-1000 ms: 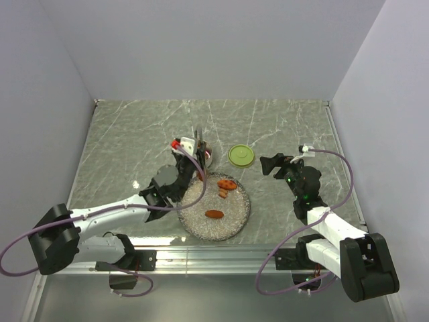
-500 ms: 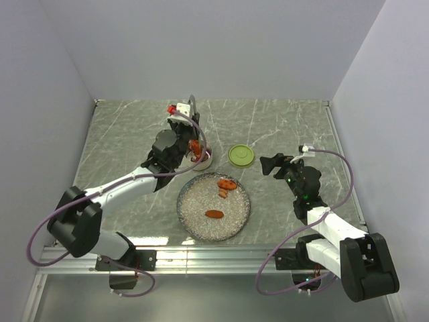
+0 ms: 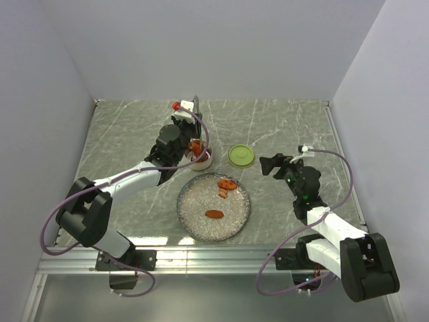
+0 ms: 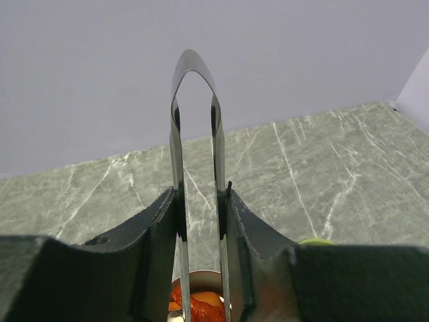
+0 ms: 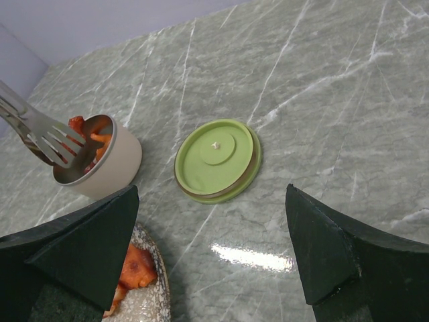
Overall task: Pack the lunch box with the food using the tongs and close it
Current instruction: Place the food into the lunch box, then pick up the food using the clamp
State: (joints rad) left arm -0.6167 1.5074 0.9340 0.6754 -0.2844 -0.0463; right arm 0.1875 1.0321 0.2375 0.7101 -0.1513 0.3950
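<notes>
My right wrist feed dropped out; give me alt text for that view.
The lime-green lid lies flat on the marble table, ahead of the open right tool. To its left, the tongs' tips sit at the rim of the steel lunch box, which holds orange food.

You have nothing legible to read here: no text, label, brand or number shows on the lime-green lid, the lunch box, the tongs or the speckled plate.

Grey-green marble table; plain pale walls
</notes>
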